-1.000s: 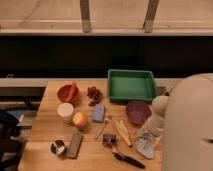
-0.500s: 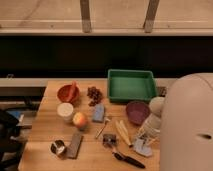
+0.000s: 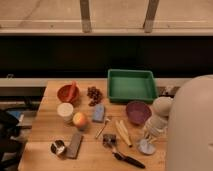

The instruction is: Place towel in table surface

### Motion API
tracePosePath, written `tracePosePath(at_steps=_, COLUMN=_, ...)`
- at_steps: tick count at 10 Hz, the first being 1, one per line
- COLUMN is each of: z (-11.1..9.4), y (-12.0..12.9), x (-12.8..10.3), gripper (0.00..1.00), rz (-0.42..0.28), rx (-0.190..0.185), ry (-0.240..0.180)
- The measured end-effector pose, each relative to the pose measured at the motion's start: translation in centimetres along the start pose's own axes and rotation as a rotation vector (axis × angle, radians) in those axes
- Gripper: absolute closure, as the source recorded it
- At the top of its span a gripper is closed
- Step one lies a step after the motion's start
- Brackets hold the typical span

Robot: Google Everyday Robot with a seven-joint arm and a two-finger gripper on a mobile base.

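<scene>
The towel (image 3: 145, 147), a small crumpled pale grey-blue cloth, lies on the light-brown wooden table surface (image 3: 50, 129) near its front right corner. My gripper (image 3: 149, 137) hangs from the white arm at the right and reaches straight down onto the towel's top. It is shut on the cloth, and the towel still rests on the wood. The arm's large white body hides the table's right edge.
A maroon bowl (image 3: 137, 111) stands just behind the towel, and a green tray (image 3: 131, 85) sits at the back. Pale sticks (image 3: 122, 132) and a black-handled tool (image 3: 126, 158) lie left of the towel. Farther left are a blue-grey block (image 3: 98, 113), an apple (image 3: 80, 119), a white cup (image 3: 65, 110), a red bowl (image 3: 68, 93) and a dark slab (image 3: 75, 144).
The gripper has closed on the towel. The white arm body still fills about as much of the right side. The towel has stayed in place.
</scene>
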Motion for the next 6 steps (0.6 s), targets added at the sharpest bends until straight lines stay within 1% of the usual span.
tracePosePath(at_steps=3, z=-4.6, y=0.8, x=-1.6, gripper=1.0, rz=0.017, rx=-0.059, ry=-0.075)
tracePosePath(at_steps=4, z=-6.7, y=1.3, x=-2.9, gripper=1.0, rz=0.031, rx=-0.086, ry=-0.105)
tracePosePath(at_steps=6, z=-9.6, y=2.2, x=-5.2, gripper=1.0, rz=0.06, rx=-0.125, ry=-0.155)
